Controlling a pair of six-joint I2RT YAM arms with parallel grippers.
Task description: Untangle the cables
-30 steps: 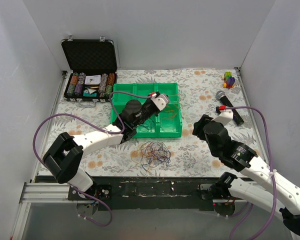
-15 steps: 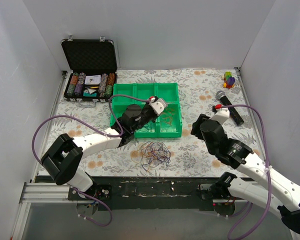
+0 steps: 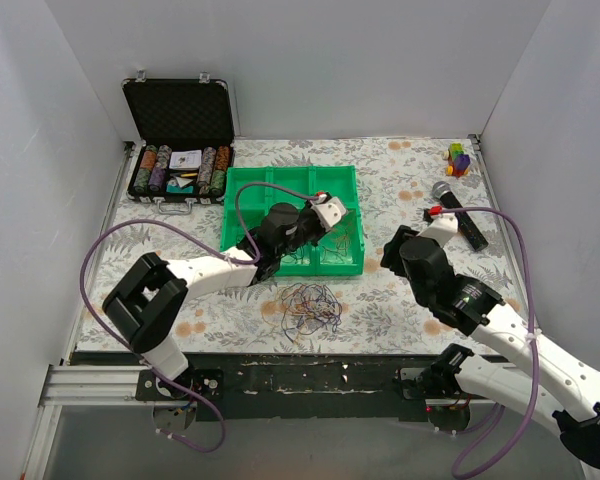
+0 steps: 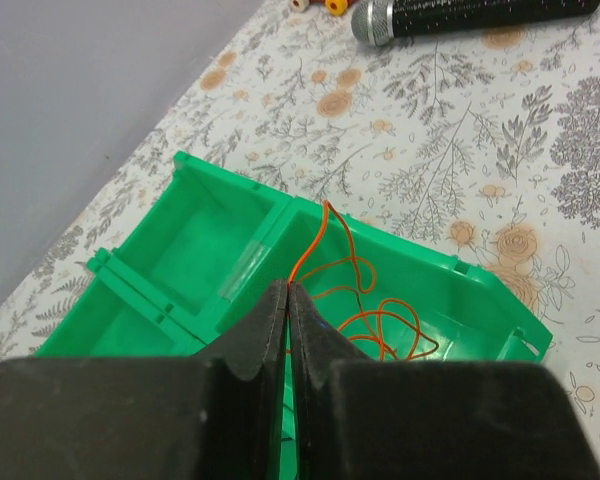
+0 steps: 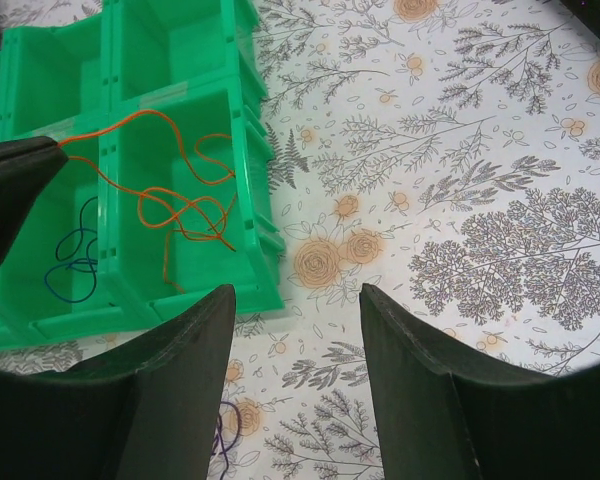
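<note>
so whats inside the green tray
An orange cable in one compartment, pinched by the shut left gripper; a blue cable next door. The arm hides part of the rest.

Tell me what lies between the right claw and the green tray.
Only bare flowered tablecloth lies between the right claw and green tray, as the right wrist view shows.

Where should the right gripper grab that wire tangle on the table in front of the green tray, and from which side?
Likely a stray loop at the right edge of the wire tangle, with the right gripper coming straight down. It lies flat and loose on the table, so an outer strand can be pinched alone.
</note>
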